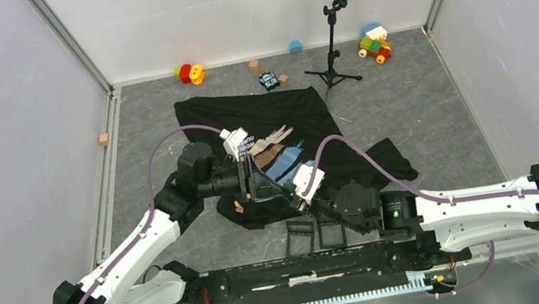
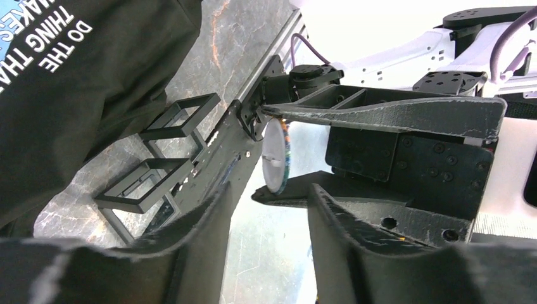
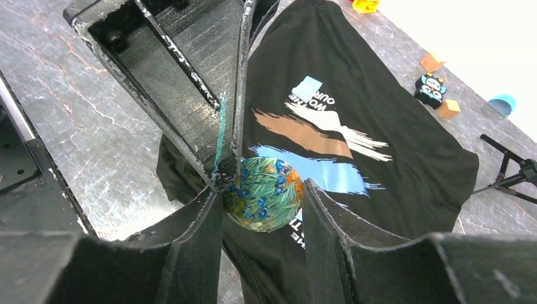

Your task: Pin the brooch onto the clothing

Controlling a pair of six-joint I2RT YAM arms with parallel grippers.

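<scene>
The black T-shirt (image 1: 259, 112) lies spread on the grey table, its blue and tan print and white lettering facing up (image 3: 316, 136); a part shows in the left wrist view (image 2: 76, 95). The brooch (image 3: 263, 193) is a round badge with a blue, green and orange flower print. My right gripper (image 3: 263, 187) is shut on it across its edges, above the shirt's lower part. In the left wrist view the brooch (image 2: 277, 158) shows edge-on, its white back turned left. My left gripper (image 2: 269, 187) is open, its tips right at the brooch's edge. Both grippers meet over the shirt (image 1: 285, 189).
A microphone stand (image 1: 332, 49) stands behind the shirt. Toys (image 1: 189, 72) (image 1: 374, 43) and small wooden blocks (image 1: 104, 138) lie along the back and left. Two black open frames (image 1: 314, 236) lie at the near edge, also in the left wrist view (image 2: 171, 126).
</scene>
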